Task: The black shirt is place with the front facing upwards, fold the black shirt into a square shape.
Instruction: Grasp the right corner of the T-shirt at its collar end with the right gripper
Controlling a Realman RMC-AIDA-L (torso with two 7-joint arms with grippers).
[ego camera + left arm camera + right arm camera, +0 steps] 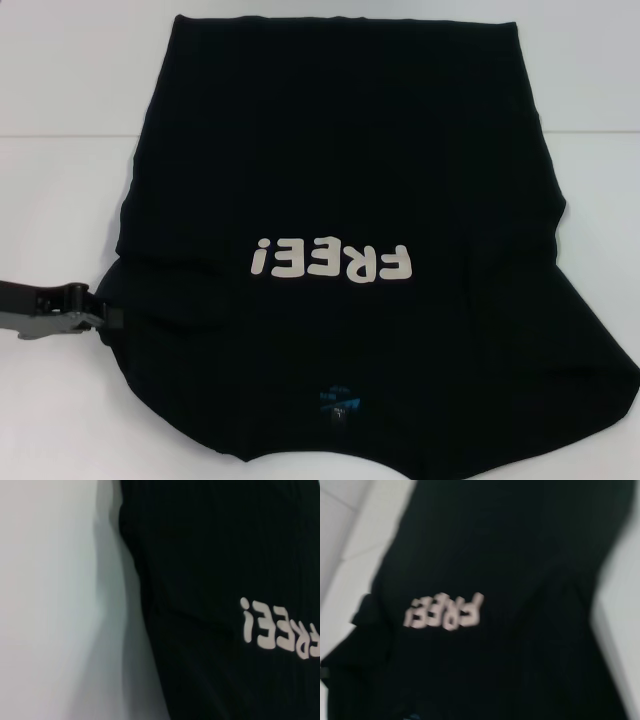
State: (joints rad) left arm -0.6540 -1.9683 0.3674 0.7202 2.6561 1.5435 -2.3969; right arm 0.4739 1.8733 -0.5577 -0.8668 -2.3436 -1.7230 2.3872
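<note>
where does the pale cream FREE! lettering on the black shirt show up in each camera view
Head view: the pale cream "FREE!" lettering lies upside down near the middle of the large black fabric T-shirt, right of the left gripper at the shirt's edge.
Left wrist view: the lettering is at the right edge, partly cut off.
Right wrist view: the lettering is left of centre.
Shared landmark: the exclamation mark ending the word.

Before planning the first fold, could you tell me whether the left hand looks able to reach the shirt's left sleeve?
Probably yes: the left hand is already at the black shirt's left edge, with nothing between them.
</note>
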